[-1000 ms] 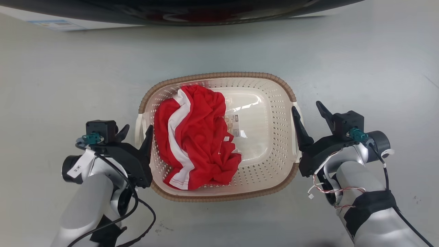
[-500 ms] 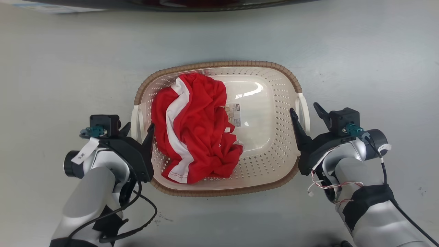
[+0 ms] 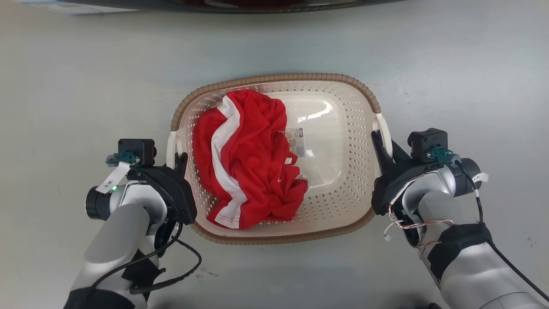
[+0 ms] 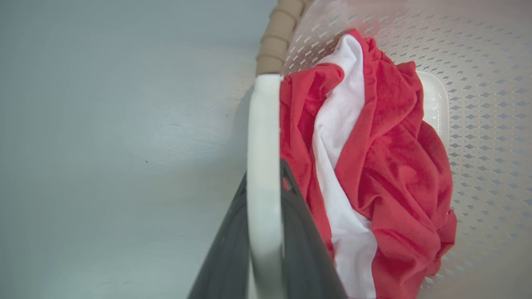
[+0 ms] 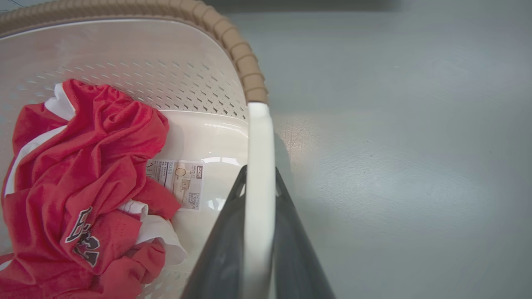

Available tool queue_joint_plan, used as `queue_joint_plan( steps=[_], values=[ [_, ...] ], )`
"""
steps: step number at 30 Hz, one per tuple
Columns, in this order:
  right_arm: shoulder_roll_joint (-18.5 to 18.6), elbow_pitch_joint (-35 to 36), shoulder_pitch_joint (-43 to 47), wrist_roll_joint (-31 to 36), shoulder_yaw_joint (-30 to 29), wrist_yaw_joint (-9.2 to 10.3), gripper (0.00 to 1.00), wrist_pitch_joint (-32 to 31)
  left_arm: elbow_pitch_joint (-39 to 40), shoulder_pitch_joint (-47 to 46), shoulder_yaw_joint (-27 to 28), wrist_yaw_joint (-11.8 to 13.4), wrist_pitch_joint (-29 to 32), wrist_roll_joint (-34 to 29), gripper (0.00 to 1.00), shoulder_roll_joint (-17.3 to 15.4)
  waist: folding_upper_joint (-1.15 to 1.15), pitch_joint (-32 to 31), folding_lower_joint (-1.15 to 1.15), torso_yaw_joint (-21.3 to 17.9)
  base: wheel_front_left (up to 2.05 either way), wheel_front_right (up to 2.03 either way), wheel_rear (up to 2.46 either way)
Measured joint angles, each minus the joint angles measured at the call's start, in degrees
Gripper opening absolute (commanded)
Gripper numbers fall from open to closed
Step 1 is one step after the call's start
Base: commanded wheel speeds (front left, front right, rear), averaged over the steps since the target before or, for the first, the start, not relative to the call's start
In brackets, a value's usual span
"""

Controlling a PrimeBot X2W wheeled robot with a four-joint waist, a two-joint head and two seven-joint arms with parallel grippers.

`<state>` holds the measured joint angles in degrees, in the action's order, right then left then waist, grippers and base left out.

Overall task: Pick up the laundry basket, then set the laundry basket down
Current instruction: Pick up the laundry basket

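Observation:
The laundry basket (image 3: pixel 274 78) is cream, perforated and brown-rimmed, in the middle of the head view on the grey floor. A red and white garment (image 3: pixel 248 159) fills its left half. My left gripper (image 3: pixel 176 158) is shut on the basket's white left handle (image 3: pixel 170 148). In the left wrist view both dark fingers (image 4: pixel 299 232) press against that handle (image 4: pixel 262 137). My right gripper (image 3: pixel 383 148) is shut on the white right handle (image 3: pixel 384 131). The right wrist view shows its fingers (image 5: pixel 224 249) clamped on either side of that handle (image 5: pixel 259 141). I cannot tell whether the basket is off the floor.
The dark curved front of a washer (image 3: pixel 257 5) runs along the top edge of the head view, beyond the basket. Bare grey floor (image 3: pixel 77 86) surrounds the basket on every side. A label (image 5: pixel 178 182) is stuck to the basket's bottom.
Both grippers stood open around the handles earlier and have closed on them. The head view has shifted a little, so the basket sits higher in the picture.

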<state>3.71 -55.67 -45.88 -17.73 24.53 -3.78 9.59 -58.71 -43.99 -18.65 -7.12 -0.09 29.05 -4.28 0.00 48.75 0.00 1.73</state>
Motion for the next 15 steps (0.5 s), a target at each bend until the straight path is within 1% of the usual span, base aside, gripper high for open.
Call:
queue_joint_plan(
  steps=[7, 15],
  values=[
    [-0.1, -2.4, -0.1, -1.2, 0.9, -0.78, 0.00, -1.0, -2.3, -0.2, -0.7, 0.0, 0.6, 1.1, 0.00, 0.4, 0.00, -1.8, 0.00, 0.0, 0.00, 0.00, 0.00],
    [-0.2, -5.2, -0.6, -2.2, 1.4, -1.60, 0.00, -2.8, -4.0, -0.8, -2.0, 0.0, 3.2, 3.0, 0.00, 0.8, 0.00, -4.7, 0.00, -0.2, 0.00, 0.00, 0.00]
  ],
)
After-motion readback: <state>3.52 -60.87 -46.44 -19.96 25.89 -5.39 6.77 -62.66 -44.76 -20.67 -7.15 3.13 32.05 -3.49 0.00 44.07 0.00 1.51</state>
